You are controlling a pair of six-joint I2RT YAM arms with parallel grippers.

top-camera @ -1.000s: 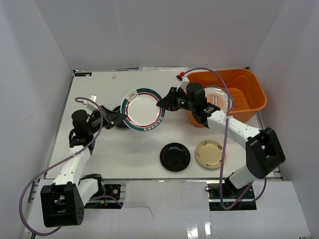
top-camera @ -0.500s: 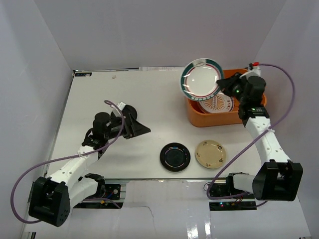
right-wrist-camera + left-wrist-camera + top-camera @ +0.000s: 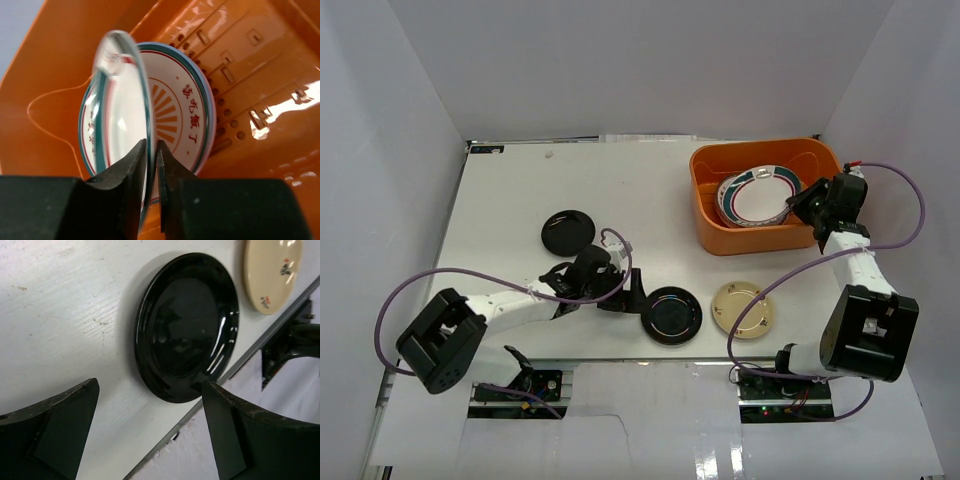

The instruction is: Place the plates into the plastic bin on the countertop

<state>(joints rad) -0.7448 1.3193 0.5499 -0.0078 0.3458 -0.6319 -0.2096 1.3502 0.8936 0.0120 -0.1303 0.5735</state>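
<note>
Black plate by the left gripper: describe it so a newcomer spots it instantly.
On the white countertop, find the pair lying side by side at the near edge. It is the glossy black plate, left of the gold-tan plate, facing the open left gripper; the other black plate sits farther back, alone.

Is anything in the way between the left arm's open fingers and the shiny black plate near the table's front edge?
Nothing visible: only bare countertop lies between the left fingers and the black plate.

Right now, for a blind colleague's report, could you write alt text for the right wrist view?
The right gripper pinches a green-and-red-rimmed white plate on edge inside the orange bin. An orange-patterned plate shows just behind it.
</note>
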